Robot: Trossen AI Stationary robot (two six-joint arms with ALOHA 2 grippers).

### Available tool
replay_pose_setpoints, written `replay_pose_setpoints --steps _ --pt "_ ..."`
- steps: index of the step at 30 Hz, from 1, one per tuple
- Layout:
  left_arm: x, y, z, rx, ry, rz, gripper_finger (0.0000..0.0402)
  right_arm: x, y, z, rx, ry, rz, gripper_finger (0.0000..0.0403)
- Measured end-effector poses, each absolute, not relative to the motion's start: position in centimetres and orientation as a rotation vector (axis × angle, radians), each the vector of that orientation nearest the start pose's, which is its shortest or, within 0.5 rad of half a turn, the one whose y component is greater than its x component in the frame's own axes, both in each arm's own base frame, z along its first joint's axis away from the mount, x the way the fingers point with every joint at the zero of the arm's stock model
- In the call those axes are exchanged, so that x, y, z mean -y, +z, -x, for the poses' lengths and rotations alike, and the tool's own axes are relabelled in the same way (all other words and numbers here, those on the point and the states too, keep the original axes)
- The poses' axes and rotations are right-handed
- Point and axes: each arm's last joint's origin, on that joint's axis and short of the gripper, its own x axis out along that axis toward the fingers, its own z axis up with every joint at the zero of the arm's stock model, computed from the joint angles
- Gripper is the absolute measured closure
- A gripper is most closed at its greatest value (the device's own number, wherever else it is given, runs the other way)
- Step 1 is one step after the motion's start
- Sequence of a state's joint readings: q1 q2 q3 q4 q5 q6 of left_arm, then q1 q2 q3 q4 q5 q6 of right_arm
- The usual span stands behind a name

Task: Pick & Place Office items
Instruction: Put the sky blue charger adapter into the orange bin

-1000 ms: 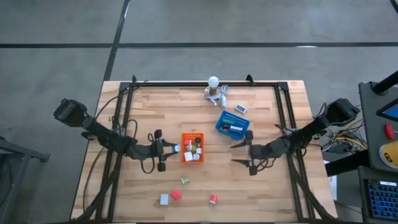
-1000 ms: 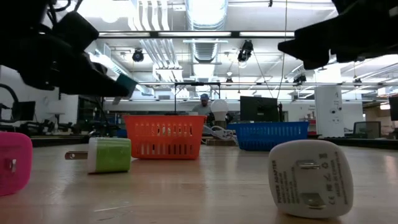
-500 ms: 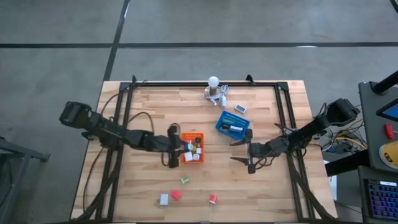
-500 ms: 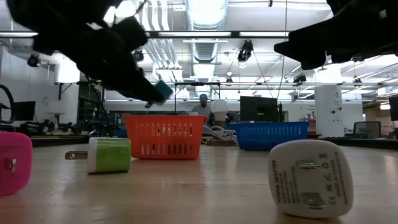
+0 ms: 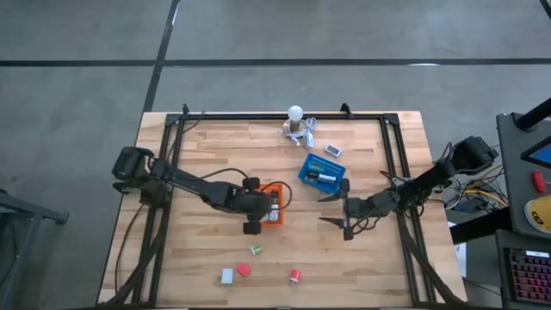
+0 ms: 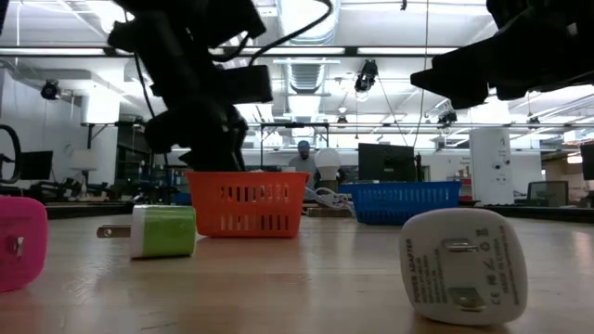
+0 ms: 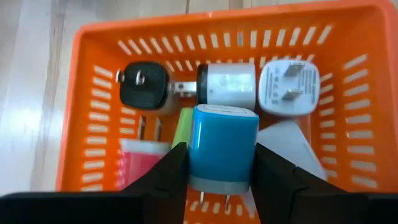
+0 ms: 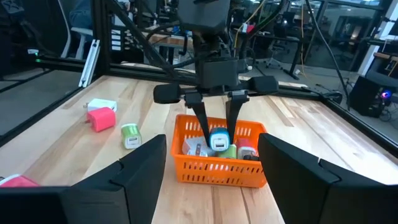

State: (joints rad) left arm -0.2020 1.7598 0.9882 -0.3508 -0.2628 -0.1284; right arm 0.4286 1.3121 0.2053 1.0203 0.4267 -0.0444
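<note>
My left gripper point(image 7: 222, 171) stands over the orange tray point(image 5: 276, 190), fingers pointing down, shut on a teal plug adapter point(image 7: 222, 144). The right wrist view shows that adapter point(image 8: 218, 140) at the tray's rim point(image 8: 217, 126). Inside the tray lie a black plug point(image 7: 144, 88), a white cylinder plug point(image 7: 227, 86), a white adapter point(image 7: 288, 89), plus green and pink pieces. My right gripper point(image 5: 331, 211) hovers open over the table's right half, holding nothing. A green adapter point(image 5: 256, 251), a white one point(image 5: 227, 275) and two red ones point(image 5: 244, 269) point(image 5: 295, 275) lie on the near table. My left gripper pinches the teal adapter between its two fingers point(image 7: 176, 177), one on each side face of the body point(image 7: 198, 149). The fingers come from above, pointing down. The adapter is lifted, just over the pieces in the orange tray; whether it touches them I cannot tell.
A blue tray point(image 5: 323, 175) with some items sits right of the orange one, toward the far edge. A white round-bulbed cluster with cables point(image 5: 298, 118) stands by the far edge. Black frame rails point(image 5: 177, 138) run along the table's sides. Bare wood point(image 5: 379, 267) shows near right.
My left gripper has carried the teal adapter toward the table's right, from left of the orange tray to above it. It has tipped from level to pointing down and come lower into the tray's mouth. My right arm has kept still.
</note>
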Motion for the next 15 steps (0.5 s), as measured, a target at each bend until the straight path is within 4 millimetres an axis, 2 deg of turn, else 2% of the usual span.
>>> replay_pose_setpoints --steps 6,13,15 --pt "6.0 15.1 -33.1 -1.119 0.109 -0.183 0.0269 -7.6 15.8 -19.5 -0.085 0.003 0.077 0.0154" --pt "6.0 16.0 -32.7 -1.112 0.095 -0.180 0.0269 -7.6 15.6 -19.5 -0.101 0.000 0.075 0.0154" --pt "6.0 16.1 -32.7 -1.112 0.095 -0.180 0.0252 -7.6 15.6 -19.5 -0.101 0.000 0.075 0.0154"
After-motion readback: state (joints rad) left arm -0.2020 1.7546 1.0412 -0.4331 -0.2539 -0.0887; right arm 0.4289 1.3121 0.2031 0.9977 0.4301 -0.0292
